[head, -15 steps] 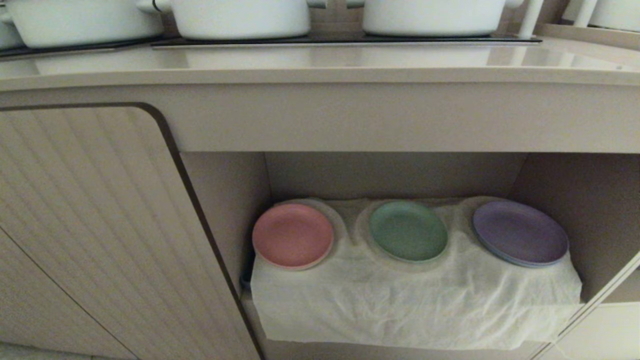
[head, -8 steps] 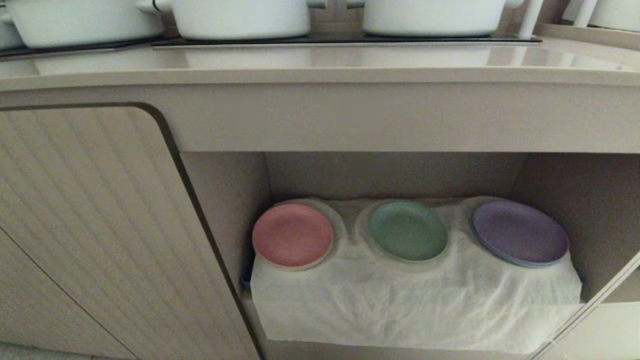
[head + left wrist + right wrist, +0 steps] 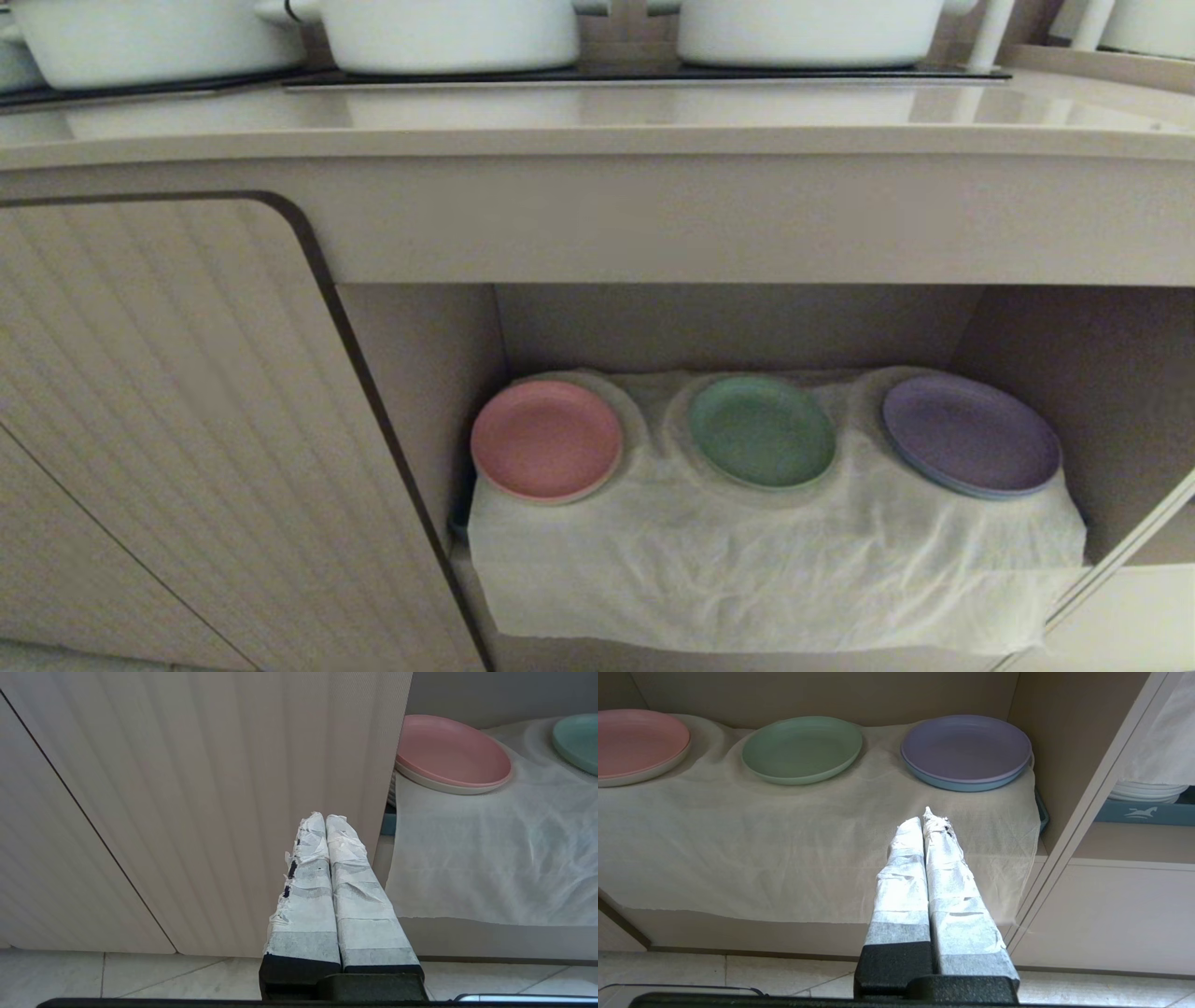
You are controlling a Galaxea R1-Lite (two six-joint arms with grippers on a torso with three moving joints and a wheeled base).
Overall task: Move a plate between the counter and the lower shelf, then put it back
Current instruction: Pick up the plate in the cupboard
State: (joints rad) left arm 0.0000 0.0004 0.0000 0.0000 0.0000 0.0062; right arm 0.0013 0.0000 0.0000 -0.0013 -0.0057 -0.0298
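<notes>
Plate (image 3: pixel 763 431): lies flat on the white cloth (image 3: pixel 775 551) of the lower shelf (image 3: pixel 738 327), in the middle, between the pink plate (image 3: pixel 546 439) and the purple plate (image 3: pixel 971 434).
Counter (image 3: pixel 597 121): carries white pots (image 3: pixel 448 33) on the black hob.
Left gripper (image 3: pixel 325 819): jaws together, empty, in front of the ribbed cabinet door (image 3: pixel 187 788).
Right gripper (image 3: pixel 923 820): jaws together, empty, low in front of the cloth, apart from the plates.

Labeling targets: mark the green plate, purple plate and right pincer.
green plate (image 3: pixel 763 431), head view, centre of its face.
purple plate (image 3: pixel 971 434), head view, centre of its face.
right pincer (image 3: pixel 928 817), right wrist view, between its tips.
</notes>
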